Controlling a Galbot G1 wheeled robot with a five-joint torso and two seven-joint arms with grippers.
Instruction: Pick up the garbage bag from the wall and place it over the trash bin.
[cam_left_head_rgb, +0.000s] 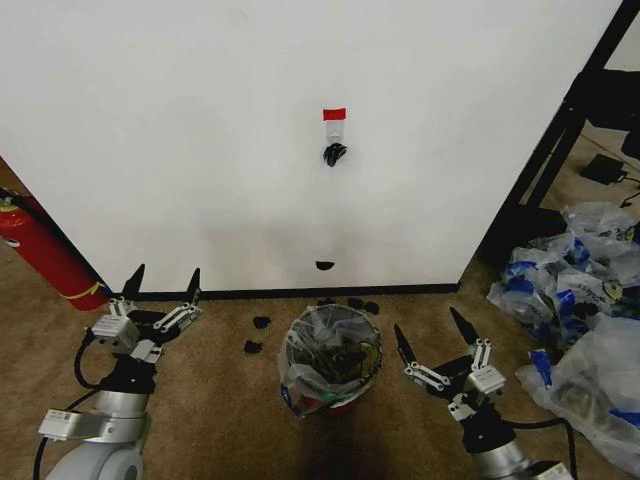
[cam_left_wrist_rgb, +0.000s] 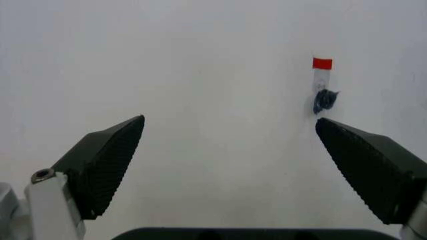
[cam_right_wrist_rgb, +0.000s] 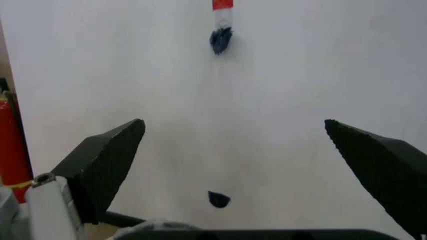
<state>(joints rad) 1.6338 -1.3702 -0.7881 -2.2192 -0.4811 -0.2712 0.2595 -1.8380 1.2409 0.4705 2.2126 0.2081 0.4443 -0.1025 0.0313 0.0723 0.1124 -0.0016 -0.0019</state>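
Brown carpet – black frame, fire extinguisher at the sides

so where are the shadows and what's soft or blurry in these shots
Head view: a faint grey shadow spreads low on the wall above the bin, and the floor darkens below the bin. Left wrist view: the near fingers look soft, the hook a dark smudge. Right wrist view: hook likewise blurred.

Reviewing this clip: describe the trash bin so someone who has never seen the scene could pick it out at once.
Start at the white wall and drop to the brown carpet just before its black baseboard. The trash bin stands there between the left gripper and right gripper, both open. It is small, round and lined with a clear bag, unlike the red fire extinguisher or the loose bag heap.
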